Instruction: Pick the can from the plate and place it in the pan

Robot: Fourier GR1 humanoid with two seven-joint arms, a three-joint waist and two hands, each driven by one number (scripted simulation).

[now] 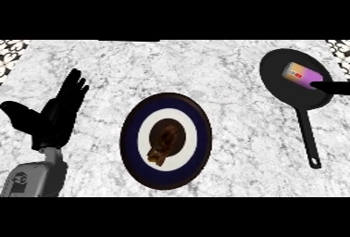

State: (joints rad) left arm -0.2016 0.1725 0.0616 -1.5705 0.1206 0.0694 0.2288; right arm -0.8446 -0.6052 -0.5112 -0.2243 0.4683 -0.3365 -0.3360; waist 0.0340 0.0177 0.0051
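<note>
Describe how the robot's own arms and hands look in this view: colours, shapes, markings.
The left hand is matte black, with slender fingers and a broad thumb. It sits on a grey, boxy forearm with rounded edges and a small dark round marking near the lower end. Of the right hand only a thin black finger-like strip shows at the view's right edge; its forearm is out of view.

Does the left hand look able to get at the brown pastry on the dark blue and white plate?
Probably yes. The left hand rests open beside the dark blue and white plate, bare marble counter between them, and nothing covers the brown pastry.
</note>
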